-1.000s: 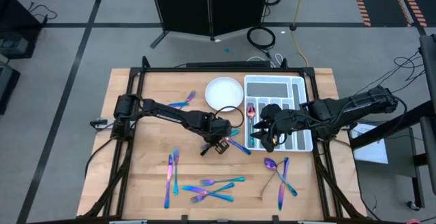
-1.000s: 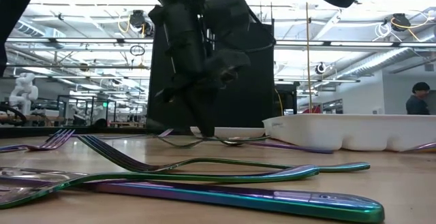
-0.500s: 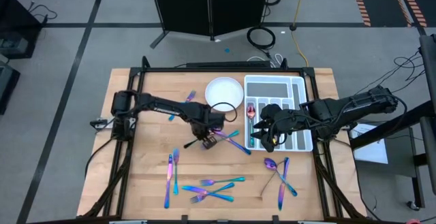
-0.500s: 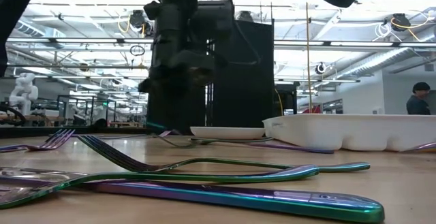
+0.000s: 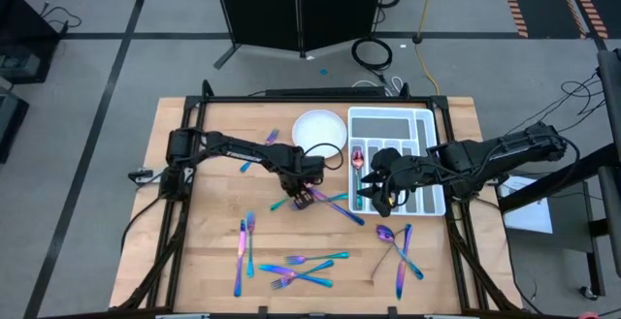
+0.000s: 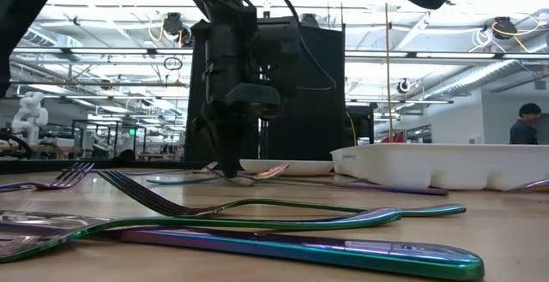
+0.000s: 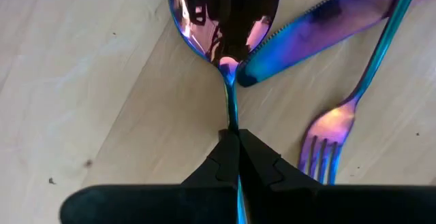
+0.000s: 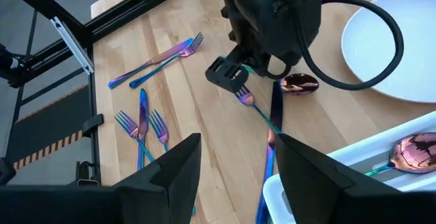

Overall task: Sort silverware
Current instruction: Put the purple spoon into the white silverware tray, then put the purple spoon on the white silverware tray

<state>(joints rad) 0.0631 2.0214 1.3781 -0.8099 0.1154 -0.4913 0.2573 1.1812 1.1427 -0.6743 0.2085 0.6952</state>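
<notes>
Pinching the thin handle of a purple spoon (image 7: pixel 225 20), the left gripper (image 5: pixel 303 196) sits low over the middle of the counter (image 5: pixel 209 251), just in front of the round white plate (image 5: pixel 319 130). In the left wrist view its fingers (image 7: pixel 228 159) press together on the handle, and the bowl lies on the wood, touching the tip of a blue-violet knife (image 7: pixel 320 26). A fork (image 7: pixel 334 132) lies just beside them with its tines toward the gripper.

More silverware is scattered over the counter. Two pieces (image 5: pixel 243 251) lie side by side near the front left. A crossed bunch of forks (image 5: pixel 301 269) rests near the front edge at the middle. A spoon and other pieces (image 5: pixel 398 251) lie toward the front right. Another piece (image 5: pixel 260 147) lies toward the back left, next to the left arm.

The white cutlery tray (image 5: pixel 393 120) stands at the back right of the counter, right of the plate. A spoon (image 5: pixel 357 156) lies in its leftmost compartment.

The right gripper (image 5: pixel 374 185) hovers at the tray's front left corner with its fingers (image 8: pixel 170 166) about half open and nothing between them. In the right wrist view it faces the left gripper across the bare wood.

Beyond the counter, the low view shows a person (image 6: pixel 524 124) far off at the right.
</notes>
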